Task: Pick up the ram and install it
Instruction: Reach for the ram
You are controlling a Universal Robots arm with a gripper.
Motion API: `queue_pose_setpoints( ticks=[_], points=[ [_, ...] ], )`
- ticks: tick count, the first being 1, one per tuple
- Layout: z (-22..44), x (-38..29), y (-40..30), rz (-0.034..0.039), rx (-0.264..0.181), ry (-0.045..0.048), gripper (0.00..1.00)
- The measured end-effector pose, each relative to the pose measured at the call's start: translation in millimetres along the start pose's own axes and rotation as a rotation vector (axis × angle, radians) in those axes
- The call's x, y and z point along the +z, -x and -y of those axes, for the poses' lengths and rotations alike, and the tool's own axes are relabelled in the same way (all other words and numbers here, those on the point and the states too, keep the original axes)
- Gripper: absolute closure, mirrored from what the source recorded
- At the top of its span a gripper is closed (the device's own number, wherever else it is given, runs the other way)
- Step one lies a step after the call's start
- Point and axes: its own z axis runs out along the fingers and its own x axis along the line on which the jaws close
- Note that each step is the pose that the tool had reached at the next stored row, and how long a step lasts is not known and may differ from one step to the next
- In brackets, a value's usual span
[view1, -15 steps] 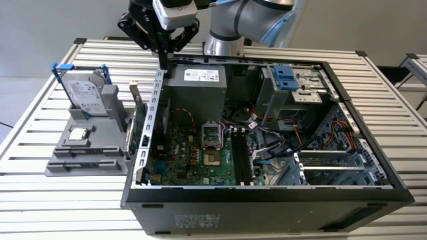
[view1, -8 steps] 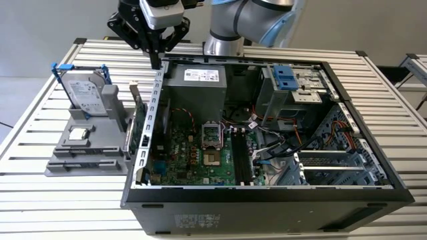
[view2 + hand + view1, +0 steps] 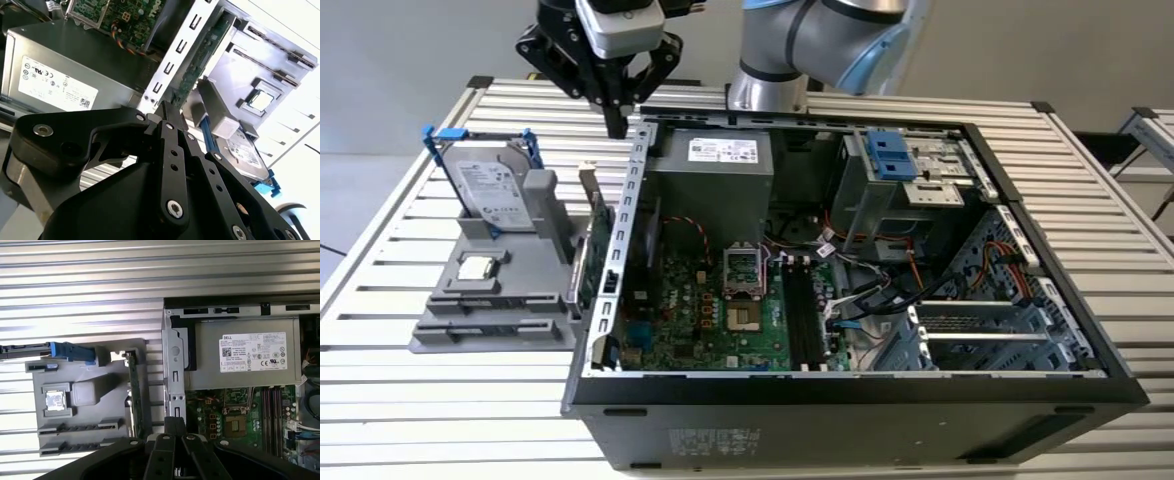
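The ram point(image 3: 599, 250) stands on its long edge in a slot at the near end of a grey holder point(image 3: 494, 320). An expansion card stands on the side just beside the outer wall of the open computer case point(image 3: 854, 400). In the first wrist view the ram point(image 3: 133, 395) shows as a thin dark strip seen edge-on. In the second wrist view it point(image 3: 200, 62) lies near the top right corner. The holder sits on the slatted worktop point(image 3: 400, 400). It also carries a hard drive point(image 3: 494, 190) in a blue frame and a small square processor point(image 3: 478, 267).

The pincer point(image 3: 616, 125) hangs above the far corner of the case, near the far end of the holder and well above the ram. Its fingers are drawn together to a narrow tip with nothing between them, as both wrist views also suggest point(image 3: 167, 107) point(image 3: 175, 422). The ram is not yet picked up, and the black slots point(image 3: 803, 310) on the motherboard point(image 3: 707, 310) look unfilled.

The stick is probably light, stiff and thin, and easily damaged at its chips and contact edge. The best hold seems to be across its two flat faces near the middle of the free upper edge. That would keep it level and leave the lower edge clear. Because it is so slim, a skewed grip could twist it in the slot.
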Motion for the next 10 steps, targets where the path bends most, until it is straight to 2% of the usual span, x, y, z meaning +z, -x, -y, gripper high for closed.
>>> queue_pose_setpoints(
  ticks=[10],
  points=[
    [1.3, -0.2, -17.2, -0.0001, 0.0, -0.0001, 1.0]
  ],
)
